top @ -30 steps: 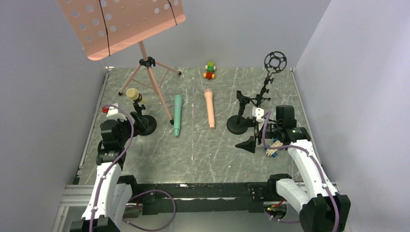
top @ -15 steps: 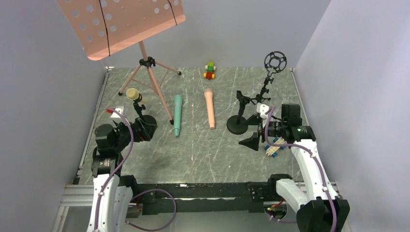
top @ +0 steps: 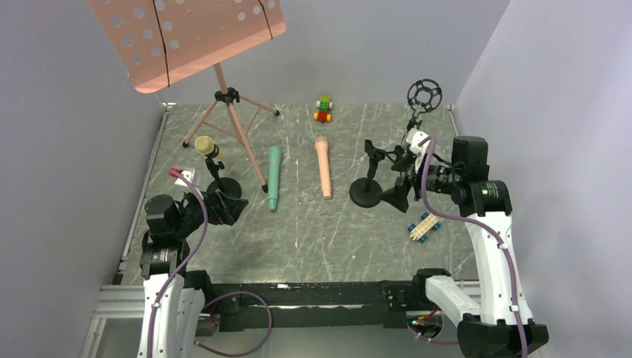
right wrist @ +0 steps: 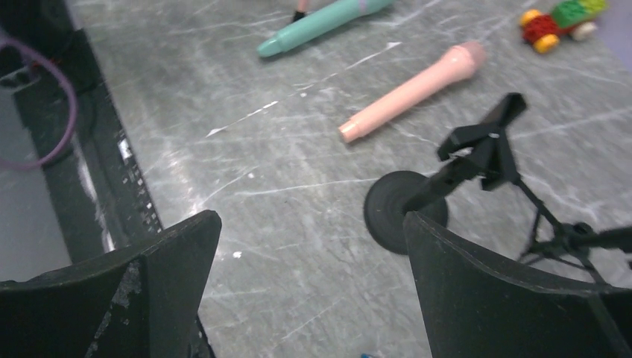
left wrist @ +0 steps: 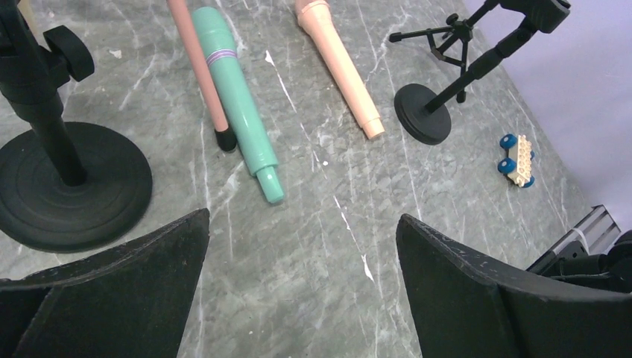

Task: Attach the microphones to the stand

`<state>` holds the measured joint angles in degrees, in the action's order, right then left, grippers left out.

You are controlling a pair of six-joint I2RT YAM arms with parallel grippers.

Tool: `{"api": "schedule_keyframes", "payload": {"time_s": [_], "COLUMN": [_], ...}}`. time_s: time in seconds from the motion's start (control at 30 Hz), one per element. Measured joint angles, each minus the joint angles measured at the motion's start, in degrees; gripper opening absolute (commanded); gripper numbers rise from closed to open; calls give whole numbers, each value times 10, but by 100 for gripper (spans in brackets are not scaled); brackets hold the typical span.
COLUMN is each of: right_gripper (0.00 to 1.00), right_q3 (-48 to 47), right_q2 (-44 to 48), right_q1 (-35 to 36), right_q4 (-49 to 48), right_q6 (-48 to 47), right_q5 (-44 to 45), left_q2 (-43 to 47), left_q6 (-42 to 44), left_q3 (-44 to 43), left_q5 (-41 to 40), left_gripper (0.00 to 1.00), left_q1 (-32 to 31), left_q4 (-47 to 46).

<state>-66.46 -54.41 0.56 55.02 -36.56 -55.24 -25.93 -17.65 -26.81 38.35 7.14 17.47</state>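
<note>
A teal-green microphone point(top: 273, 177) point(left wrist: 238, 127) point(right wrist: 324, 26) and a salmon pink microphone point(top: 323, 167) point(left wrist: 339, 67) point(right wrist: 414, 89) lie flat mid-table. The pale yellow microphone point(top: 205, 145) sits in the left black stand point(top: 223, 188) point(left wrist: 71, 183). The right black stand point(top: 367, 192) point(right wrist: 406, 212) has a bare clip point(top: 373, 151) point(right wrist: 488, 145). My left gripper point(top: 223, 210) point(left wrist: 303, 220) is open just in front of the left stand's base, holding nothing. My right gripper point(top: 395, 198) point(right wrist: 311, 218) is open beside the right stand's base, also holding nothing.
A pink music stand point(top: 186, 37) stands at the back left, one leg point(left wrist: 201, 74) touching down beside the teal microphone. A tripod with a ring mount point(top: 424, 95) is at the back right. Toy-brick cars sit at the back point(top: 323, 109) and near right point(top: 423, 226) point(left wrist: 516, 160).
My left gripper has drawn back from the left stand toward the near edge. My right arm has risen and swung toward the back right, uncovering the blue toy car.
</note>
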Motion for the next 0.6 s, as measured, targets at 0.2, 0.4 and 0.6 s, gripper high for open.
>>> {"api": "schedule_keyframes", "payload": {"time_s": [0.2,0.4,0.6], "right_gripper": [100,100,100], "right_q3": [-1,21,13], "right_q2": [1,-13,-12], "right_q1": [0,0,0], "right_q4": [-50,-38,-53], "right_q6": [70,61,113], "right_q5": [40,43,120], "left_q2": [14,13,13], "left_q6": [-1,-16,-28], "left_q3": [0,1,2], "left_q5": [17,49,76], "left_gripper": [99,99,99], "left_q1": [0,0,-3], "left_q4": [-4,-23,-42]}}
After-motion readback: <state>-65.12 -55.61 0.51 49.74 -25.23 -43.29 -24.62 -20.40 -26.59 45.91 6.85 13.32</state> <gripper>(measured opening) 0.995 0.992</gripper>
